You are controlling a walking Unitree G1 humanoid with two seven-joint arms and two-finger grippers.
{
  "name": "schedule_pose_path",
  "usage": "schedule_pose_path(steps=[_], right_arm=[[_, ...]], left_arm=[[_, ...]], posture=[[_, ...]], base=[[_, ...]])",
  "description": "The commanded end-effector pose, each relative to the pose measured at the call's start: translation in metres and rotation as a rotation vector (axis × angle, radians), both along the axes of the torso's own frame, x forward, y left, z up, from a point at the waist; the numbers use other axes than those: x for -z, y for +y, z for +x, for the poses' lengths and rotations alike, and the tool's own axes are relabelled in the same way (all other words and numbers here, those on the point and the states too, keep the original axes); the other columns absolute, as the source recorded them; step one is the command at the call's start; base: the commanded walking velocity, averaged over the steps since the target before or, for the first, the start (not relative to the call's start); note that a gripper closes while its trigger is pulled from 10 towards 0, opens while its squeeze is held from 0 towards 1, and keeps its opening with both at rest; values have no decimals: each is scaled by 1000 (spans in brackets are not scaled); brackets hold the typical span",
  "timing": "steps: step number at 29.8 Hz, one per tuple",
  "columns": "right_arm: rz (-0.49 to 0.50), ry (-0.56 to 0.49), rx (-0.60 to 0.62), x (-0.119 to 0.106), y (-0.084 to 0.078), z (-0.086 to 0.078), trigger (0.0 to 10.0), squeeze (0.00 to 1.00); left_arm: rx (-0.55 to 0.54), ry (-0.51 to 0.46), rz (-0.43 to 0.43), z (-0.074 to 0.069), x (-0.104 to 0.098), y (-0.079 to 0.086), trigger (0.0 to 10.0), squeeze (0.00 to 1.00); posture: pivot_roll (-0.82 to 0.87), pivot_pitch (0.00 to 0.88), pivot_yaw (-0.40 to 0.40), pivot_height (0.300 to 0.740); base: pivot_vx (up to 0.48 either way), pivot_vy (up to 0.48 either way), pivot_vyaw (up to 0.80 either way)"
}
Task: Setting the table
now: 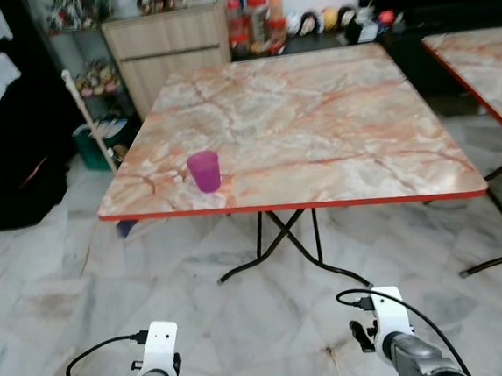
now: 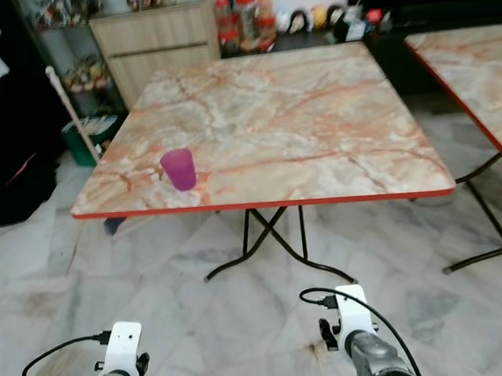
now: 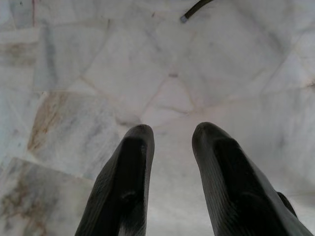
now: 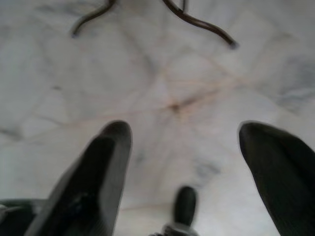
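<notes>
Purple cup point(image 1: 204, 171) sits upright near the front-left edge of the marble counter point(image 1: 333, 119). Both arms hang low over the tiled floor point(image 1: 246, 329); left claw point(image 3: 170, 135) is slightly parted, right claw point(image 4: 184, 132) spread wide, both holding nothing.

Bench point(image 1: 315, 121): glossy marble-look top, pink-orange veining, red edge band, thin black metal legs. Cup point(image 1: 204, 171): purple, looks plastic, semi-matt. Floor point(image 1: 201, 324): polished grey-white marble tiles, some brown staining. Cabinet point(image 1: 169, 50), upper left of frame: light wood-grain laminate. Left claw point(image 3: 170, 135) and right claw point(image 4: 182, 132): fingers matt black, rubbery look. Arms silver metal with white plastic wrist housings.
</notes>
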State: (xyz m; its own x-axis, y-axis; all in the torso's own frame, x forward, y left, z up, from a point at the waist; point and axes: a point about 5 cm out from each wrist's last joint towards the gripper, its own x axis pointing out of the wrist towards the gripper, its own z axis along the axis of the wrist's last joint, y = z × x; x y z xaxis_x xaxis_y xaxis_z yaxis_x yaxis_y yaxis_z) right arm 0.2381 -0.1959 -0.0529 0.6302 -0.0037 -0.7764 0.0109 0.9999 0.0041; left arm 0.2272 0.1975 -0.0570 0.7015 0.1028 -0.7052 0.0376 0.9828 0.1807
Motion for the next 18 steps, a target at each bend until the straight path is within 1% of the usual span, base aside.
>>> schedule_pose_path(steps=[1,11,18], right_arm=[[12,-7,-4,-1,4,2,10000,0],[14,-7,-6,-1,5,2,10000,0],[12,-5,-12,-1,5,3,10000,0]], left_arm=[[-4,5,3,0,0,1,10000,0],[-4,1,6,1,-1,2,10000,0],[7,-18,-4,2,-2,1,10000,0]], posture=[[-26,35,59,740],[-24,44,60,740],[-24,44,60,740]], base=[[0,326,0],[0,326,0],[0,0,0]])
